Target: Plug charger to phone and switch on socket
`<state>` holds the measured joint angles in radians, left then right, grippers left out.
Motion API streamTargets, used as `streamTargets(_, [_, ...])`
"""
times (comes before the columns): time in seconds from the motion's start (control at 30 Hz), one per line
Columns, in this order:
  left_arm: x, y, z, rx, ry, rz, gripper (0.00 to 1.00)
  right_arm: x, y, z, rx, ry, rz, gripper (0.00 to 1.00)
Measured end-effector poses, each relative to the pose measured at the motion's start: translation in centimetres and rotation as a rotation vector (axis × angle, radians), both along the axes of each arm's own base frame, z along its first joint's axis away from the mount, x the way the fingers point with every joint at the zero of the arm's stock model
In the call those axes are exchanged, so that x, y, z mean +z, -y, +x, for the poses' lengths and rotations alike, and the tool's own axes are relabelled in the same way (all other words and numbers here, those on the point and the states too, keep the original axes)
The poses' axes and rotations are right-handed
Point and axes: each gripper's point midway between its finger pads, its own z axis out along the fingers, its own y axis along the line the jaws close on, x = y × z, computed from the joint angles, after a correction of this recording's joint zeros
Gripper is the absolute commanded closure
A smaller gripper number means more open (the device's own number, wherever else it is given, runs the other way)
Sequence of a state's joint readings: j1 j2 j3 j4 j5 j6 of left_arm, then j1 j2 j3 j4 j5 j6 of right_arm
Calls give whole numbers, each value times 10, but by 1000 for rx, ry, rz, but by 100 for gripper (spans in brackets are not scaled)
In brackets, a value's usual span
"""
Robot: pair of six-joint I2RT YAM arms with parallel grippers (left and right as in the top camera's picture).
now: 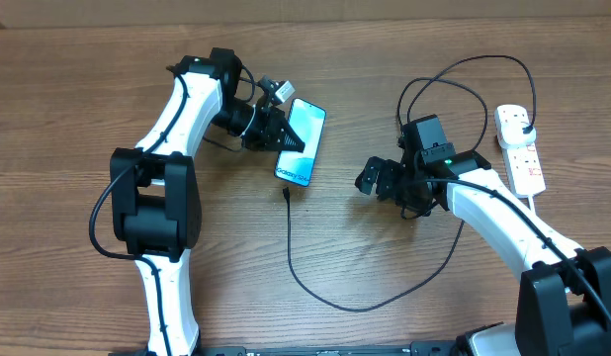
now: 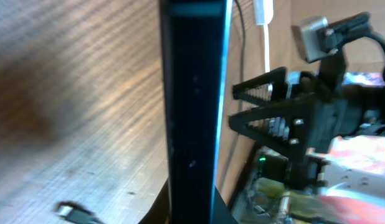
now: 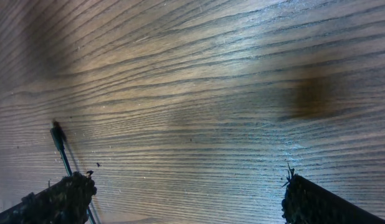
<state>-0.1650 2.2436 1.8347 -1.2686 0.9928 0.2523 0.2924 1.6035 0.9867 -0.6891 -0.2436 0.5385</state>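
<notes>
Slim black-edged smartphone (image 2: 195, 112), blue-cyan screen, clamped edge-on in left jaws. Right jaws wide, empty. Thin black charger cable (image 1: 291, 247): connector tip (image 1: 286, 194) lies on wooden surface (image 1: 68, 89) just beside phone. Risk: tip pinched crooked, misses port; phone twists in grip.

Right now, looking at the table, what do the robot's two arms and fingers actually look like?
The left arm and right arm are smooth white tubes joined by chunky black joints. A thin black cable loops beside the left arm. The right arm's fingers are black ridged triangles; a green light glows nearby.
</notes>
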Motion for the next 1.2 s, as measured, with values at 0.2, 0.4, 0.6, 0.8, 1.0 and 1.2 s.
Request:
streamTargets(0.2, [14,3,-28,145,-405,35,96,0,0,0,0,0,0,0])
streamTargets(0.4, [38,9,-45,285,-794,36,96,0,0,0,0,0,0,0])
streamTargets(0.6, [51,12,-48,319,-919,8,96,0,0,0,0,0,0,0])
streamTargets(0.8, [56,13,-50,327,-962,-3,96,0,0,0,0,-1,0,0])
streamTargets(1.0, [59,15,-48,328,-967,-20,96,0,0,0,0,0,0,0])
streamTargets(1.2, [59,15,-48,328,-968,-24,96,0,0,0,0,0,0,0])
